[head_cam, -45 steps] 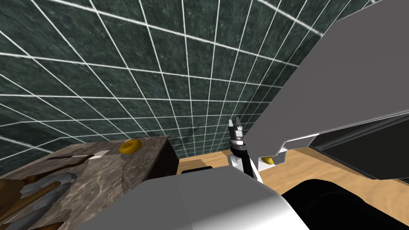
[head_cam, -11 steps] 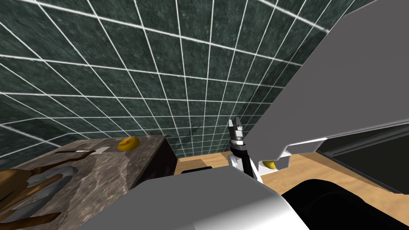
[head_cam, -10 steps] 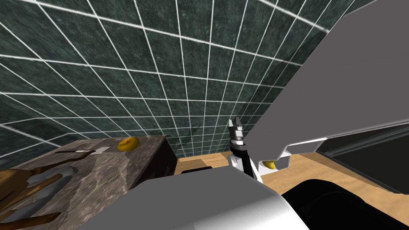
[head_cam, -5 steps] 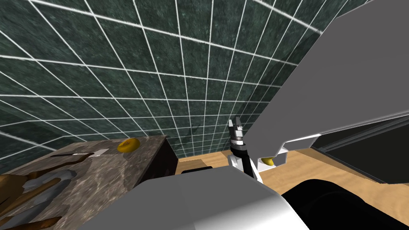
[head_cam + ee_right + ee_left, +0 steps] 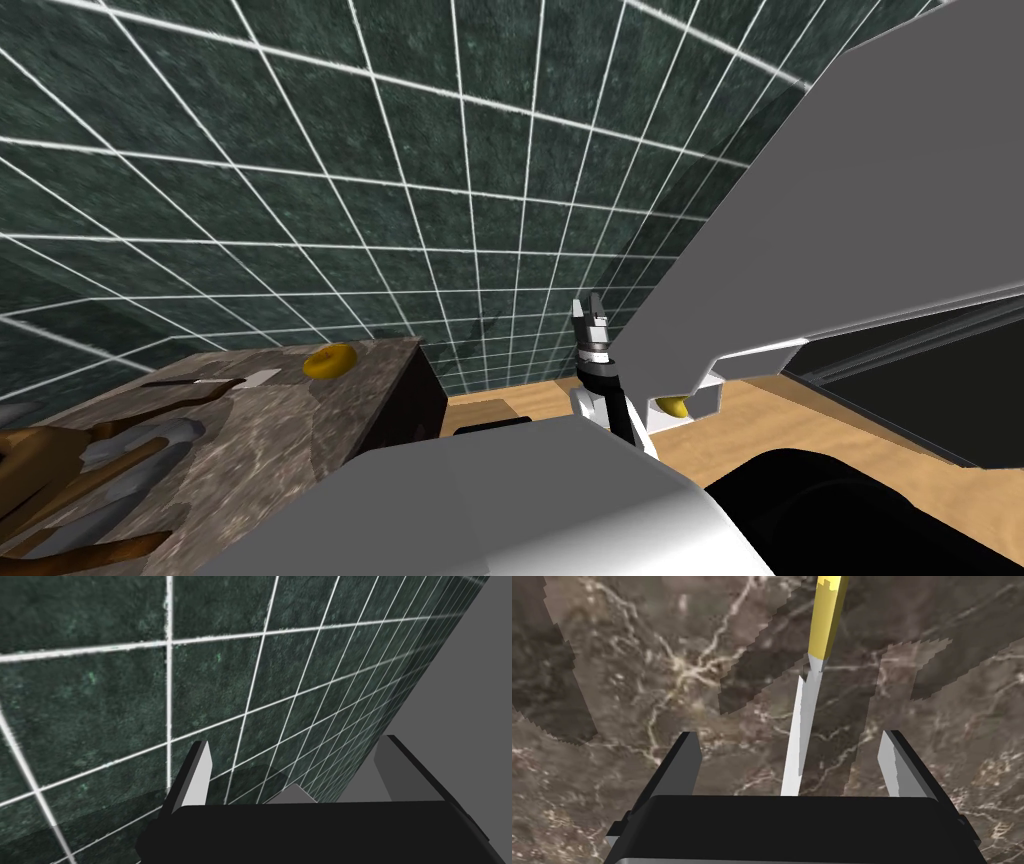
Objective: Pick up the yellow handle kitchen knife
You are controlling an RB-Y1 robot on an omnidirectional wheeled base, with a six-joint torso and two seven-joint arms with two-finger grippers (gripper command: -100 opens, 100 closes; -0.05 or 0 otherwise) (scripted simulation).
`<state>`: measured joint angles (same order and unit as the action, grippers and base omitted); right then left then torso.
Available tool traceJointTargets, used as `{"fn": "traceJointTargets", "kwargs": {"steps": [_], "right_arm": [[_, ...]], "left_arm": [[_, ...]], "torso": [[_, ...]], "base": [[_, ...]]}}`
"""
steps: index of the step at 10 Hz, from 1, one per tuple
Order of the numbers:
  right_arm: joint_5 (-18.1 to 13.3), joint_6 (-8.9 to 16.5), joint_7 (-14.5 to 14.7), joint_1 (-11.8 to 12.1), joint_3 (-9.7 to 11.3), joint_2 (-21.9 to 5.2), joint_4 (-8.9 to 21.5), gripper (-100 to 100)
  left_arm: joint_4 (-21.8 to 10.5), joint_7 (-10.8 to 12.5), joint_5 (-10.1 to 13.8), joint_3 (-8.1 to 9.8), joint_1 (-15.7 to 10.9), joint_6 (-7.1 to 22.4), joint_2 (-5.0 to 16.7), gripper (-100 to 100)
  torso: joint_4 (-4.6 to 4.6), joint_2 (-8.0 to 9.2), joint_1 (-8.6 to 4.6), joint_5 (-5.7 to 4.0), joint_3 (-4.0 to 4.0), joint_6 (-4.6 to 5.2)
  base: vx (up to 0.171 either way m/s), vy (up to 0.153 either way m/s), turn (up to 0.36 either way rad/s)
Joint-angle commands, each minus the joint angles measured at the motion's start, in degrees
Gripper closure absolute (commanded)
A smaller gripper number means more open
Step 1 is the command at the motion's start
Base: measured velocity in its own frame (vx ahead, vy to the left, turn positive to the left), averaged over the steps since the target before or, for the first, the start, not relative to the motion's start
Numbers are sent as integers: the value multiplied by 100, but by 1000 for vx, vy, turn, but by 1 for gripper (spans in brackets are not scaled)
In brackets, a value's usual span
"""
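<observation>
You have the brown marbled countertop [image 5: 300, 430] at the head view's lower left, and your left gripper [image 5: 789, 736] hangs over it, claw wide. The yellow-handled knife [image 5: 807, 696] lies flat there, with its blade between the fingers and its handle beyond them. Mid-frame in the head view, your right gripper [image 5: 588, 303] is wide too.

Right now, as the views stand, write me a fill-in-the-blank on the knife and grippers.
The knife has a ____ handle.
Its blade lies ____ the left gripper's fingers.
Those fingers stand ____.
The right gripper faces a dark green ____ wall.
Missing: yellow; between; open; tiled.
</observation>
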<state>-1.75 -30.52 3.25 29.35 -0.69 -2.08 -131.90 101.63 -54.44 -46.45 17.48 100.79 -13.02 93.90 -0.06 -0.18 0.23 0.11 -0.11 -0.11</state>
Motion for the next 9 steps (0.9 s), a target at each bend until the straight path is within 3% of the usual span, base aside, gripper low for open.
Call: {"fn": "traceJointTargets", "kwargs": {"steps": [1,5,6,7,9], "right_arm": [[0,0,0,0,0,0,0,0],[0,0,0,0,0,0,0,0],[0,0,0,0,0,0,0,0],[0,0,0,0,0,0,0,0],[0,0,0,0,0,0,0,0]], "left_arm": [[40,33,6,-187,-124,139,91,-100],[167,134,21,-711,-466,529,362,-100],[146,108,17,-626,-408,455,313,-100],[152,117,17,-632,-408,478,320,100],[149,112,14,-624,-413,480,324,100]], "torso": [[0,0,0,0,0,0],[0,0,0,0,0,-1],[0,-1,1,0,0,0],[0,1,-3,-1,0,0],[1,7,-4,4,4,-9]], "base": [[6,20,20],[5,20,34],[4,10,3],[0,0,0],[1,1,-9]]}}
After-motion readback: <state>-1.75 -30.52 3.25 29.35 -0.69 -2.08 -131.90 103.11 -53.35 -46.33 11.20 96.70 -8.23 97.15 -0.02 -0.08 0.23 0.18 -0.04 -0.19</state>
